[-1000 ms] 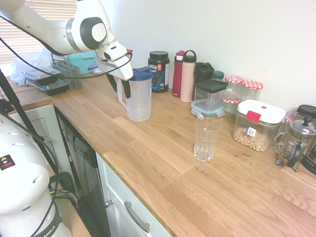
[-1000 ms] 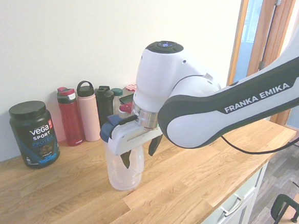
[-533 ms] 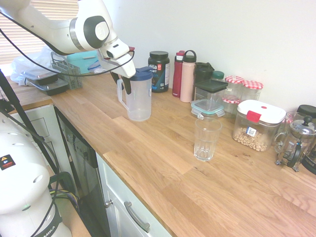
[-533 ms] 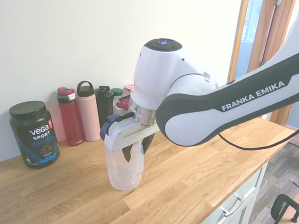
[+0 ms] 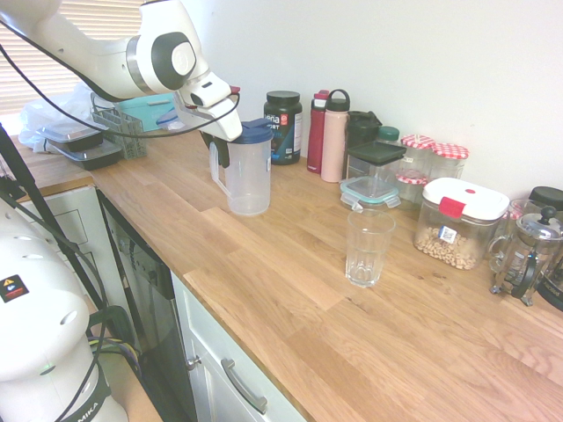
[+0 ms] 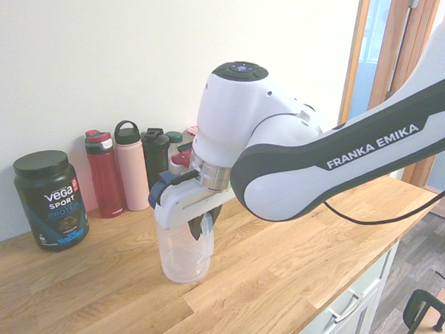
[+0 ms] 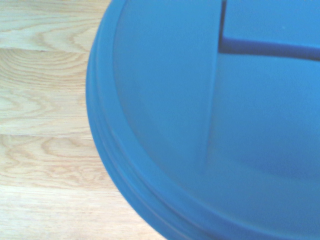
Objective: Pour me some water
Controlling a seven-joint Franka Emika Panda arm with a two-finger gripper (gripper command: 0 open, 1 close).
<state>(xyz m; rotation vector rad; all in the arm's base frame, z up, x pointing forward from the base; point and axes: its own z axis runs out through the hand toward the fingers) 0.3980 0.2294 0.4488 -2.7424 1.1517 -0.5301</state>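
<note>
A clear plastic pitcher (image 5: 248,180) with a blue lid stands on the wooden counter (image 5: 290,290); it also shows in the second exterior view as the pitcher (image 6: 184,254). My gripper (image 5: 217,151) comes down beside the lid onto the pitcher's handle. In the second exterior view the gripper (image 6: 198,228) has its fingers drawn together on that handle. The blue lid (image 7: 200,100) fills most of the wrist view. An empty clear glass (image 5: 368,248) stands upright on the counter, well to the right of the pitcher and nearer the front edge.
Along the wall stand a black protein tub (image 5: 283,126), a red bottle (image 5: 317,132), a pink bottle (image 5: 334,136), stacked clear containers (image 5: 373,171), a box of nuts (image 5: 459,221) and a French press (image 5: 528,251). A dish rack (image 5: 119,123) sits at the far left.
The fingers, spread wide around the pitcher's handle a second ago, have drawn together on it. The pitcher and the glass have not moved.
</note>
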